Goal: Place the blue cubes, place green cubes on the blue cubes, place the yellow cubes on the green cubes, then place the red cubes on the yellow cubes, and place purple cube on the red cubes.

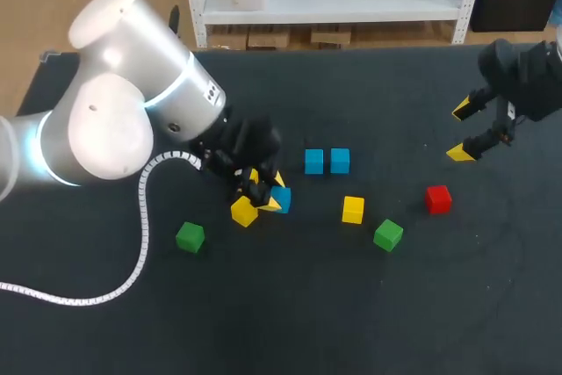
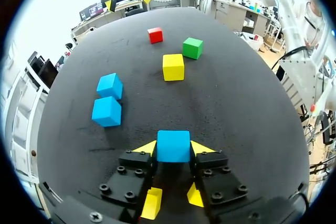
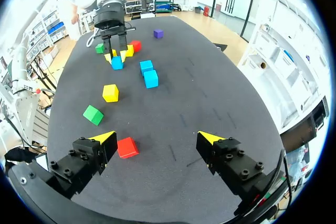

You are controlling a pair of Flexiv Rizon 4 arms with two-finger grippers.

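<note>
Black table under me. My left arm looms in big, and the left gripper is clamped on a blue cube, one yellow tip pressed to each side. Ahead of those fingers and off to one side, a second blue cube sits just beside a third blue cube. Straight ahead there's a yellow cube, then a green cube. My right gripper hangs wide open, holding nothing, with a red cube lying on the table ahead of and below its fingers, untouched.
</note>
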